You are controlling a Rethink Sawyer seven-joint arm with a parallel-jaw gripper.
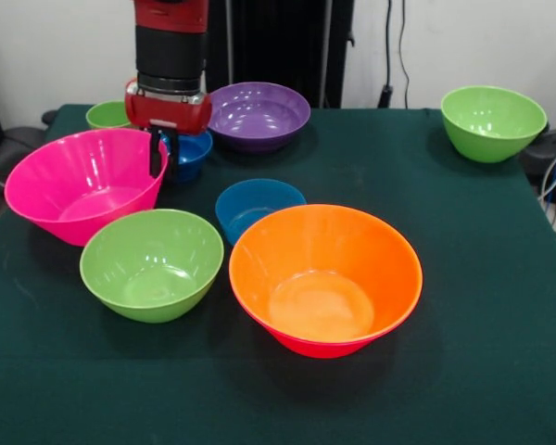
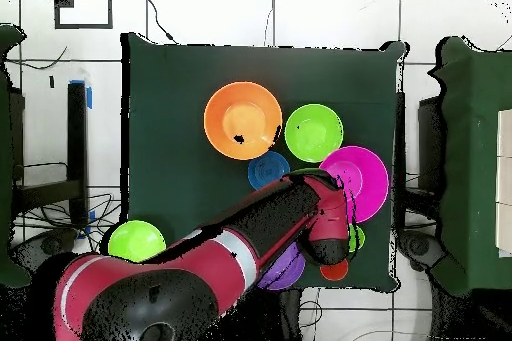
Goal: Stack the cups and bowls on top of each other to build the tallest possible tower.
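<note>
Astride the right rim of the pink bowl (image 1: 83,183), the gripper (image 1: 162,159) has its dark fingers pointing down — whether parted or closed on it I cannot tell. Bowls lie scattered, unstacked: orange (image 1: 325,276), green (image 1: 152,263), blue (image 1: 258,206).

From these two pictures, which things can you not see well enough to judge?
- Gripper, front view: dark fingers straddle the pink bowl's rim, in front of a small blue bowl; open or shut on the rim is unclear. Overhead, the arm covers it.
- That blue bowl: partly hidden by the gripper.
- Light-green cup, front view: only its rim shows behind the pink bowl.
- Purple bowl, overhead view: largely under the arm.
</note>
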